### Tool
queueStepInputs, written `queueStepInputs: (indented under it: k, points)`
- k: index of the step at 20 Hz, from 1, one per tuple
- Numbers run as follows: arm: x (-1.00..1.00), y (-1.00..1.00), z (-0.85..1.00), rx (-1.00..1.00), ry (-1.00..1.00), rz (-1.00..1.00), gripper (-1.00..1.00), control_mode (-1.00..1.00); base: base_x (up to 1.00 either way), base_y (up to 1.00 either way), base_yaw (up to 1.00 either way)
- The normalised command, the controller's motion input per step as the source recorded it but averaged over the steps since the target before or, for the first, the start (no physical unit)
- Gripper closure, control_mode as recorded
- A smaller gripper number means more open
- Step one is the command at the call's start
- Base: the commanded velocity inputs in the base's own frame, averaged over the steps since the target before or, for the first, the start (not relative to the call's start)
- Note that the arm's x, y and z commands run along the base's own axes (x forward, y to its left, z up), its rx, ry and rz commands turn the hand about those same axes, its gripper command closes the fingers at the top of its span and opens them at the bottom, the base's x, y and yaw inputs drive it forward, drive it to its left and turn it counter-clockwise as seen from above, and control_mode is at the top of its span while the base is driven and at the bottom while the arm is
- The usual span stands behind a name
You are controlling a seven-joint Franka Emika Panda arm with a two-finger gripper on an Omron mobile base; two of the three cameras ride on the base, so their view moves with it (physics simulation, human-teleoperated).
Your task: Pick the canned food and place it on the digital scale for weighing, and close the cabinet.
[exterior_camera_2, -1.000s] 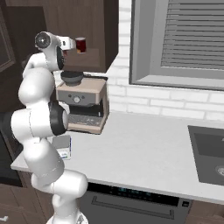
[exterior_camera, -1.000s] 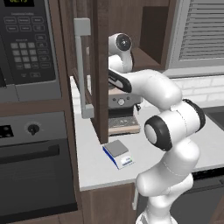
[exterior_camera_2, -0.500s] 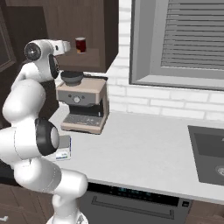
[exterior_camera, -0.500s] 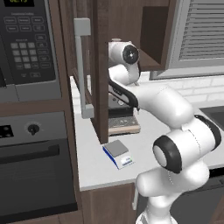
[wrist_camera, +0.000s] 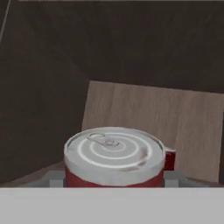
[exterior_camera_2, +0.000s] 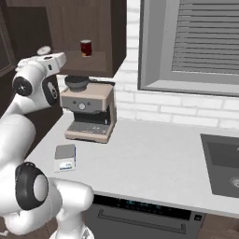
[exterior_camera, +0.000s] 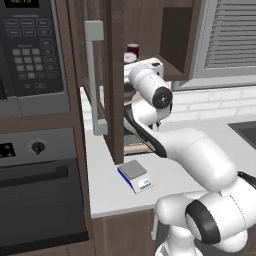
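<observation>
Left base view: behind-left of the arm, facing forward and down, mid-range. Right base view: behind-right, same tilt. Both share the digital scale on the bench, and the cabinet above the scale. Hand view: close above the canned food, facing the cabinet interior.

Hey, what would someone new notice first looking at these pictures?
Probably the big white arm reaching up into the open cabinet, with a red can close below the hand camera. Next, the digital scale sitting bare on the counter before the coffee machine.
</observation>
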Motion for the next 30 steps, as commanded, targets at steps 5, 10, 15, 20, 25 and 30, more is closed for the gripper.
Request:
queueStepInputs:
  k: [5, 10, 15, 20, 25, 30]
  points:
    - [-1.00, -0.05, 0.92, 0.03, -0.03, 0.00, 1.00, -1.00, 0.00, 0.00, 0.00]
    - [-1.00, -0.25, 0.57, 0.06, -0.01, 0.00, 1.00, -1.00, 0.00, 0.00, 0.00]
    - [-1.00, -0.84, 0.00, 0.07, 0.06, 0.00, 1.00, -1.00, 0.00, 0.00, 0.00]
    - [-0.80, -0.60, -0.59, 0.13, 0.21, 0.09, 1.00, -1.00, 0.00, 0.00, 0.00]
    - [-0.10, -0.33, -0.74, 0.13, 0.22, 0.30, 1.00, -1.00, 0.00, 0.00, 0.00]
    - [0.25, -0.09, -0.72, 0.00, 0.18, 0.40, 1.00, -1.00, 0.00, 0.00, 0.00]
